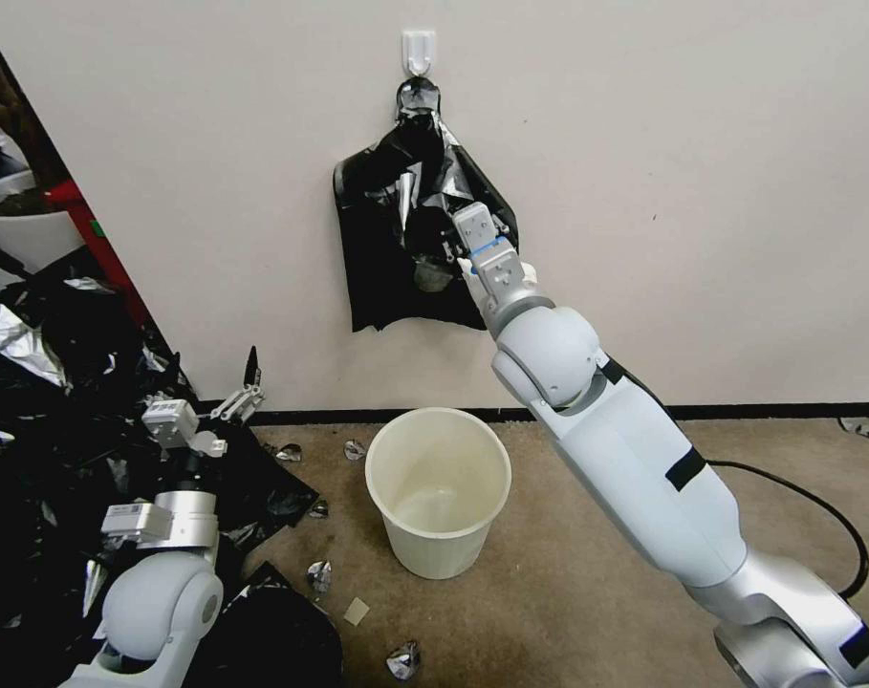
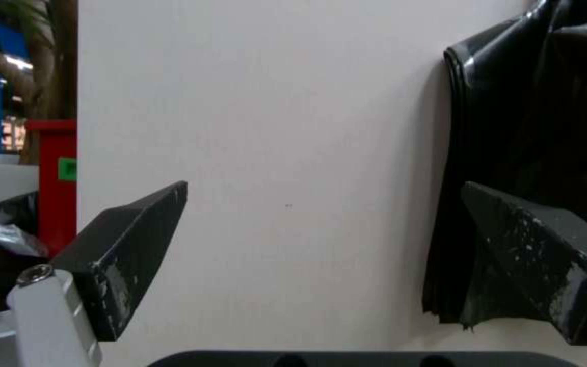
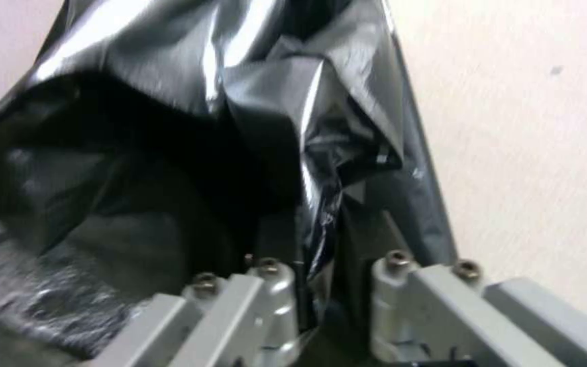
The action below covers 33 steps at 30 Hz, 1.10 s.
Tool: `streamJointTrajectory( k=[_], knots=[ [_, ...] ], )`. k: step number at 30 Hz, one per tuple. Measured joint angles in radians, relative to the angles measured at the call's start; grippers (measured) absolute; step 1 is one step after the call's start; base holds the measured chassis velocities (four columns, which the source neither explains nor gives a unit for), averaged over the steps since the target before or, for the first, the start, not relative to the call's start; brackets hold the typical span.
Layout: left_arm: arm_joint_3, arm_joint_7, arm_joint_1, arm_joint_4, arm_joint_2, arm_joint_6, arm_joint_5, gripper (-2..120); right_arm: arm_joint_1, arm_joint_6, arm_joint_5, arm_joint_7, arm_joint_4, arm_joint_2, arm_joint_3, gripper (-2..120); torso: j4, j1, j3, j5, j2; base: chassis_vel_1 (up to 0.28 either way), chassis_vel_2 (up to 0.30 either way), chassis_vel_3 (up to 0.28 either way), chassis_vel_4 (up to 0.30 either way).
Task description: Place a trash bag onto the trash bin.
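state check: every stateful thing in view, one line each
trash bin: upright on the carpet, unlined
stack of black bags: hanging from the wall hook
right gripper: at the stack, shut on a fold of black plastic
left gripper: open, facing the wall

The long white and grey right arm reached up and forward toward the wall. Its right pincer (image 3: 327, 285) was pinched tight on a fold of thin shiny black plastic. The left arm was bent low at the robot's left side, and its left pincer (image 2: 324, 239) pointed up with its dark fingers (image 2: 127, 255) spread wide.
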Motion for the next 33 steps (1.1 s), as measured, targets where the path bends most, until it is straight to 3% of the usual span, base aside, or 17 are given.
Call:
streamJointTrajectory(
  k=[3,10,13,14,17,19,22,24,27,28,32,33],
  knots=[
    [0.001,0.000,-0.015,0.006,0.003,0.000,-0.002,100,-0.017,0.013,0.110,0.056,0.008,0.002,0.006,0,0.0000,0.000,0.000,0.0000,0.000,0.000,0.000,0.000,0.000],
    [0.000,-0.001,-0.034,0.012,0.011,0.000,-0.018,100,-0.052,0.169,0.191,0.067,0.008,0.001,0.020,0,0.0001,0.000,0.000,-0.0001,0.000,0.000,0.000,0.000,0.000],
    [0.002,0.000,-0.065,0.013,0.035,0.000,-0.067,100,-0.128,0.373,0.202,-0.100,0.026,-0.013,0.063,0,0.0003,0.000,0.000,-0.0001,0.000,0.000,0.000,0.000,0.000],
    [0.002,0.000,-0.065,0.013,0.035,0.000,-0.067,100,-0.128,0.373,0.202,-0.100,0.026,-0.013,0.063,0,0.0003,0.000,0.000,-0.0001,0.000,0.000,0.000,0.000,0.000],
    [0.016,0.014,-0.125,0.019,0.090,0.003,-0.112,100,-0.232,0.531,0.177,-0.242,0.054,-0.029,0.133,0,0.0000,0.000,0.000,0.0000,0.000,0.000,0.000,0.000,0.000],
    [0.020,0.024,-0.143,0.023,0.107,0.005,-0.123,100,-0.253,0.554,0.175,-0.267,0.059,-0.032,0.148,0,0.0000,0.000,0.000,0.0000,0.000,0.000,0.000,0.000,0.000],
    [0.053,0.077,-0.221,0.045,0.185,0.013,-0.197,100,-0.344,0.659,0.171,-0.394,0.066,-0.042,0.211,0,0.0000,0.000,0.000,0.0001,0.000,0.000,0.000,0.000,0.000],
    [0.058,0.085,-0.231,0.047,0.195,0.016,-0.210,100,-0.353,0.668,0.171,-0.406,0.066,-0.043,0.216,0,-0.0001,0.000,0.000,0.0000,0.000,0.000,0.000,0.000,0.000],
    [0.111,0.150,-0.341,0.063,0.286,0.067,-0.371,100,-0.402,0.726,0.169,-0.463,0.066,-0.042,0.241,0,0.0000,0.000,0.000,-0.0001,0.000,0.000,0.000,0.000,0.000],
    [0.111,0.150,-0.341,0.063,0.286,0.067,-0.371,100,-0.402,0.726,0.169,-0.463,0.066,-0.042,0.241,0,0.0000,0.000,0.000,-0.0001,0.000,0.000,0.000,0.000,0.000],
    [0.212,0.190,-0.553,0.098,0.382,0.166,-0.557,100,-0.413,0.751,0.165,-0.465,0.050,-0.016,0.249,0,0.0000,0.000,0.000,0.0000,0.000,0.000,0.000,0.000,0.000],
    [0.212,0.190,-0.553,0.098,0.382,0.166,-0.557,100,-0.413,0.751,0.165,-0.465,0.050,-0.016,0.249,0,0.0000,0.000,0.000,0.0000,0.000,0.000,0.000,0.000,0.000]
  ],
)
